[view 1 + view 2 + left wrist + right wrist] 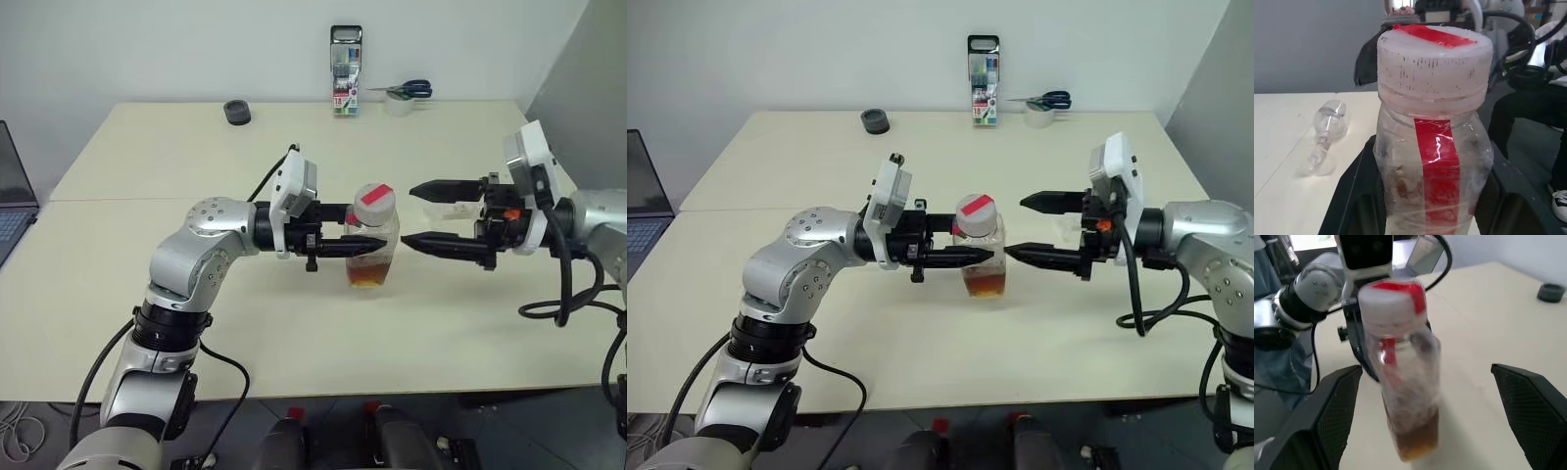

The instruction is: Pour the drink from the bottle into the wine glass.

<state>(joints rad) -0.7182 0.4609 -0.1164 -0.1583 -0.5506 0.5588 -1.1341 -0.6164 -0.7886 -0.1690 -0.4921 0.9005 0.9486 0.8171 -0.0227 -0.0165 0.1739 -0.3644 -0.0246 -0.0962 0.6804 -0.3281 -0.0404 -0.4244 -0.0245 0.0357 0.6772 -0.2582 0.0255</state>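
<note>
Bottle (pixel 373 240) held upright over the middle of the table (pixel 147 157), clamped around its body by the left gripper (pixel 364 245). Right gripper (pixel 416 215) spread wide, level with the cap (pixel 373 201), just beside it and touching nothing. Cap on, so unscrewing looks like the step in hand: close squarely on the ribbed rim (not the slick taped top), twist while the left keeps the body from turning, and hold it upright. Clear thin plastic, squarish with rounded shoulders, red tape strip down the side; amber drink (pixel 366 278) low in the bottom. Wine glass (pixel 1327 132) seemingly on its side on the table beyond the bottle, bowl and stem clear, hard to place exactly.
</note>
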